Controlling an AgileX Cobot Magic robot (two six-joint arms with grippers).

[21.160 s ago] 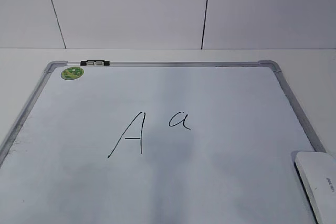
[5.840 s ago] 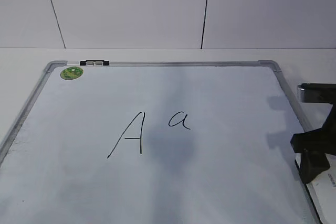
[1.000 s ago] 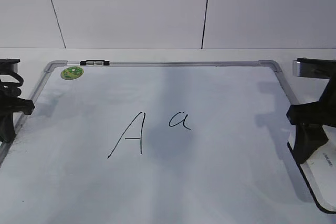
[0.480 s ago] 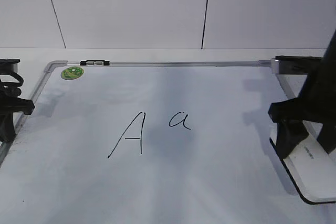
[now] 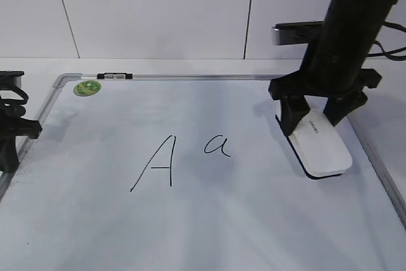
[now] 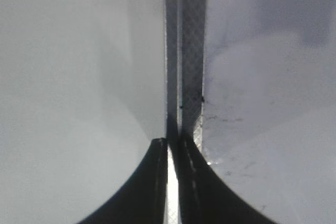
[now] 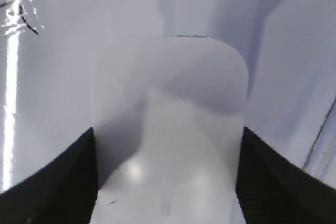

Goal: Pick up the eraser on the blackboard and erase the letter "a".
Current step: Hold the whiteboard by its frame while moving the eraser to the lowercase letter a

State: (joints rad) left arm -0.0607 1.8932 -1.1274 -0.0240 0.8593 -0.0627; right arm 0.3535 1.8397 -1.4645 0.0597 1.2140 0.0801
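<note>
Right hand [image 5: 315,116]: fingers clamped on the two long sides of the eraser [image 5: 323,142].
Eraser: over the blackboard [image 5: 190,220], right of the letter "a" [image 5: 217,145], apart from it.
Left hand [image 6: 170,153]: fingers together over the board's left frame edge.

Large white dry-erase board with silver-grey metal frame [image 5: 355,132] lies flat on the white table [image 5: 190,66]. White oblong plastic eraser [image 5: 325,145] is held up over the board's right part, between the right gripper's [image 5: 315,117] two fingers. Small handwritten black-marker "a" [image 5: 217,146] lies well left of that gripper, larger capital "A" [image 5: 156,163] just beyond it. Left gripper [image 5: 11,147] sits over the board's left frame edge, round green sticker [image 5: 87,87] behind it and to its right, small black-silver clip [image 5: 115,76] just past that.
</note>
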